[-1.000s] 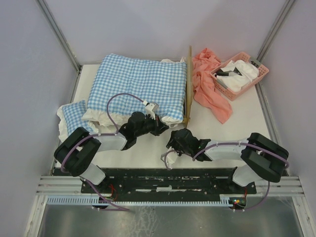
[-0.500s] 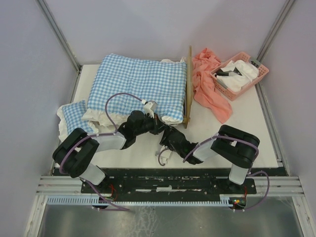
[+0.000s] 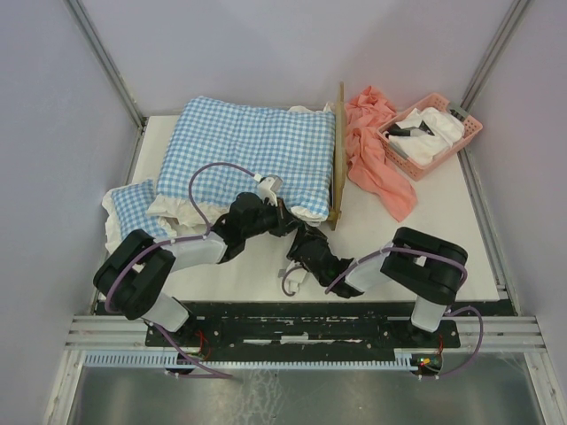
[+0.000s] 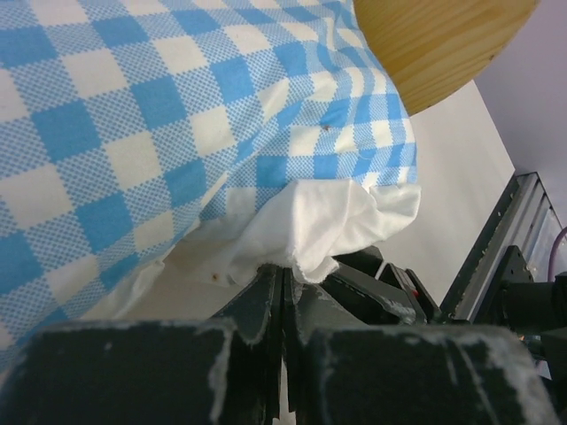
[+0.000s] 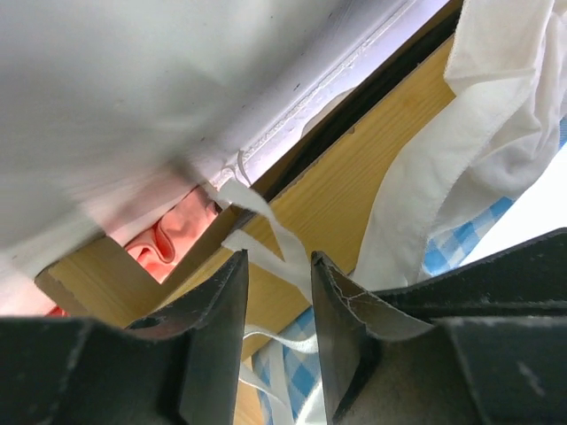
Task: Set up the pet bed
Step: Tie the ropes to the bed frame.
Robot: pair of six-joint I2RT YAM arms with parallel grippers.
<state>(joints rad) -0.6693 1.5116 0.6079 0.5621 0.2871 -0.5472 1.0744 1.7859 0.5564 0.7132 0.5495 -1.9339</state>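
The pet bed (image 3: 339, 150) lies at the table's back left with only its light-wood headboard edge showing; the blue-and-white checked cushion (image 3: 248, 146) covers the rest. My left gripper (image 3: 285, 215) is shut on the cushion's white frill (image 4: 328, 221) at the near right corner, with the wooden headboard (image 4: 434, 44) just beyond. My right gripper (image 3: 304, 237) sits right beside it, open. In the right wrist view, thin white ties (image 5: 266, 226) hang between its open jaws (image 5: 279, 266) in front of the wooden frame (image 5: 354, 204), and none is pinched.
A salmon-pink cloth (image 3: 376, 159) lies right of the headboard. A pink basket (image 3: 468, 133) with white items stands at the far right. A small checked pillow (image 3: 128, 208) lies at the left edge. Enclosure walls close in the back and both sides.
My right arm has moved a little, turning its gripper and bringing it slightly closer to the cushion's near corner. The left gripper, still shut on the frill, has shifted slightly away.
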